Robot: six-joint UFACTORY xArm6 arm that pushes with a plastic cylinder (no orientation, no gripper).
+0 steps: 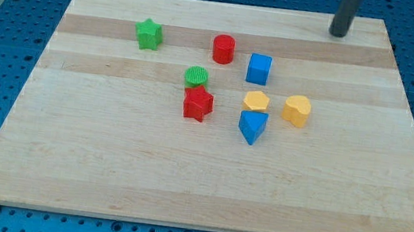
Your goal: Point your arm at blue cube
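Observation:
The blue cube (259,68) stands on the wooden board (104,167), a little right of the middle and toward the view's top. My tip (338,34) is near the board's top edge, up and to the right of the blue cube, well apart from it. A red cylinder (224,48) stands just left of the cube.
A green star (149,34) is at the upper left. A green cylinder (196,77) touches a red star (198,104) below it. A yellow hexagon (256,101), a yellow heart-like block (297,110) and a blue triangular block (252,126) lie below the cube.

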